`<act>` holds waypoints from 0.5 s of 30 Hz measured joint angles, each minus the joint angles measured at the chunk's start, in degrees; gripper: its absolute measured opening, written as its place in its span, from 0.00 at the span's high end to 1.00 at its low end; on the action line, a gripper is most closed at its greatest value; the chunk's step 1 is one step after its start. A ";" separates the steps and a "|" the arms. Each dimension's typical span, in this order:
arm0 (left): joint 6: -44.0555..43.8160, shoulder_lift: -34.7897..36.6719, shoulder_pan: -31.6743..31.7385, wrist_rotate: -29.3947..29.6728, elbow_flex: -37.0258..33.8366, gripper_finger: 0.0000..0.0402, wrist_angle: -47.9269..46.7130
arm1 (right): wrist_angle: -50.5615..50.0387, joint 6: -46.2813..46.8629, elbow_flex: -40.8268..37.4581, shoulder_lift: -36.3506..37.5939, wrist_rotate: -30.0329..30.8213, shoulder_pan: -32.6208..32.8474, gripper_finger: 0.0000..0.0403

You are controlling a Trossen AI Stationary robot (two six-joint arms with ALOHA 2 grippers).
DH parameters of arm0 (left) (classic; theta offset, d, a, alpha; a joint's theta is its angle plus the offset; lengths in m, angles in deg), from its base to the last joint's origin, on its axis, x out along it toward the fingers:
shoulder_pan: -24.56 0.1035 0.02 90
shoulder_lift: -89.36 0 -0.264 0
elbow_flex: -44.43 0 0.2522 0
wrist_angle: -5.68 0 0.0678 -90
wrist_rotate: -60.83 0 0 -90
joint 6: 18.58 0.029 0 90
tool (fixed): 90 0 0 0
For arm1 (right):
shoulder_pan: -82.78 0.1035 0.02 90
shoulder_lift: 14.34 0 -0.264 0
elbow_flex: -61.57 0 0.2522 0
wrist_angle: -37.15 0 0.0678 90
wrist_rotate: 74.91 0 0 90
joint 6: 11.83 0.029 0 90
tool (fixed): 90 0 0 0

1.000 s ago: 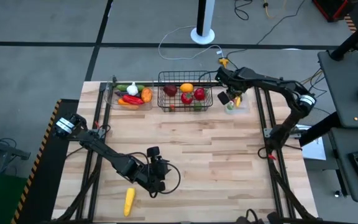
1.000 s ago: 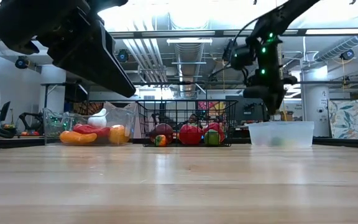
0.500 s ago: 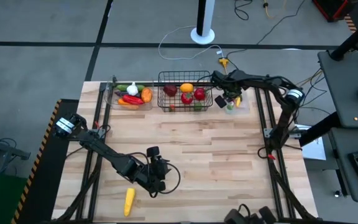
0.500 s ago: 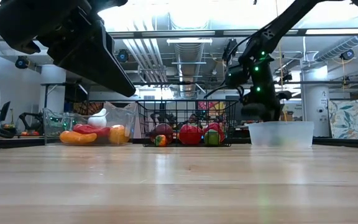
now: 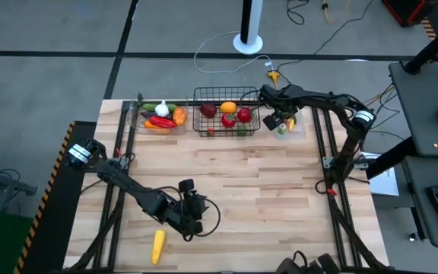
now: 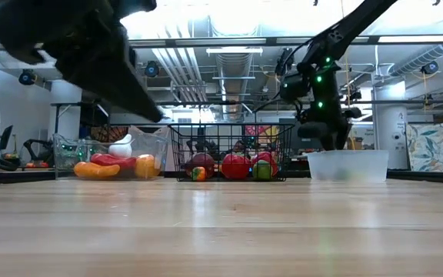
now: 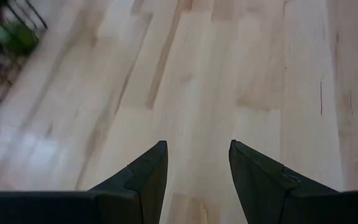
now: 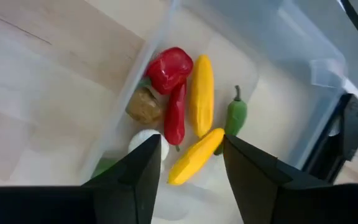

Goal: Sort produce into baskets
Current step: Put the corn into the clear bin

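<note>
My right gripper hangs open and empty over the small clear bin at the far right. In the right wrist view its fingers stand above a red pepper, two yellow pieces, a green pepper and white garlic lying in that bin. My left gripper is open and empty above bare table near the front. A yellow corn lies on the table near the front edge, to the left of the left gripper.
The black wire basket with red, orange and green produce stands at the far middle. The wide clear bin with garlic, an orange and red pieces stands to its left. Bare wood lies between the bins and the left gripper.
My right gripper has come down a little over the small bin. The produce has stayed where it was.
</note>
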 joint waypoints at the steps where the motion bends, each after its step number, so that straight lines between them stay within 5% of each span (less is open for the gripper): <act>1: -1.22 0.00 0.00 -0.99 0.31 0.61 -1.48 | -0.20 0.00 0.00 0.67 0.00 0.09 0.59; 9: -17.53 0.07 -0.19 -12.11 10.16 0.61 -27.90 | -0.50 2.04 0.00 9.47 -0.05 2.43 0.58; 15: -30.52 0.07 -1.42 -27.64 16.28 0.61 -34.35 | -0.24 3.53 0.00 16.03 -0.18 6.73 0.59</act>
